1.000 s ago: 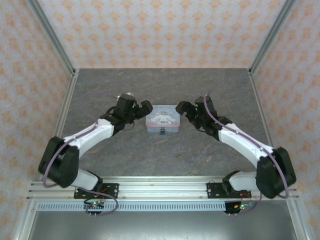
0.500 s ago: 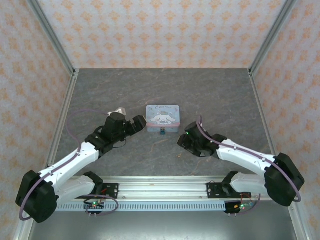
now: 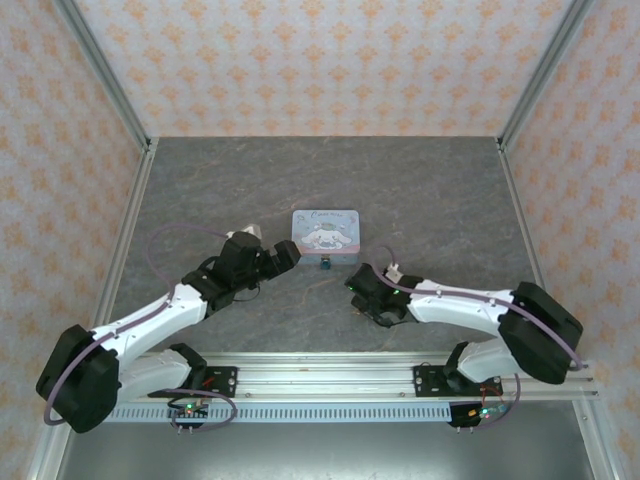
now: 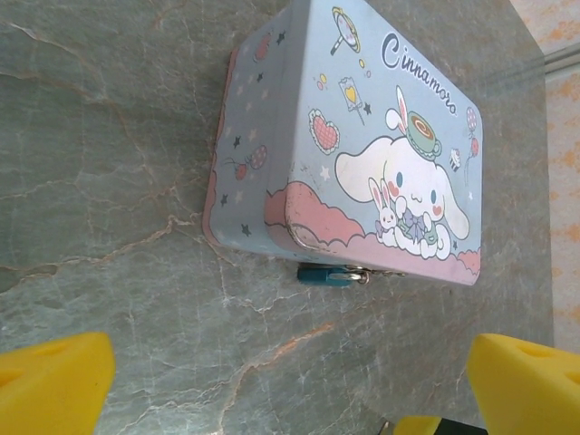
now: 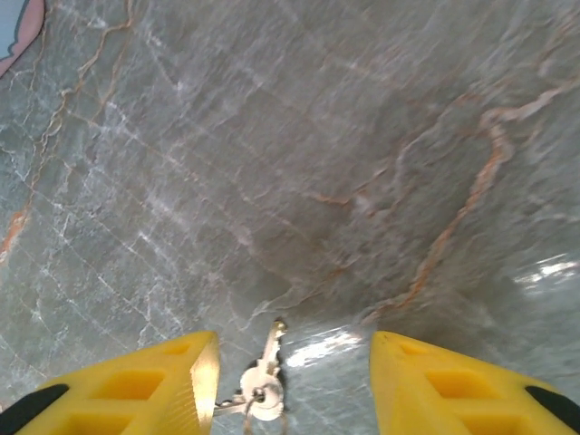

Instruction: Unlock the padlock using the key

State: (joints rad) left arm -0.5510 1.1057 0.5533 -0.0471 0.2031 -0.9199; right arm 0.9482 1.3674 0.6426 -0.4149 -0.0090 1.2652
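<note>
The small teal padlock hangs at the front edge of the pastel-blue cartoon tin; from above, the padlock sits just below the tin. My left gripper is open and faces the padlock from a short distance, touching nothing; from above the left gripper sits left of the tin. The pale metal key lies flat on the table on a small ring. My right gripper is low over it, open, with the key between the fingers and closer to the left one. The right gripper is below and right of the padlock.
The grey marbled table is fenced by aluminium rails and patterned walls. A second small key hangs on the same ring beside the right gripper's left finger. A yellow fingertip of the right gripper shows low in the left wrist view.
My right arm has swung from beside the tin down to the key, and its jaws have narrowed around it. My left arm pulled back from the tin's left side.
</note>
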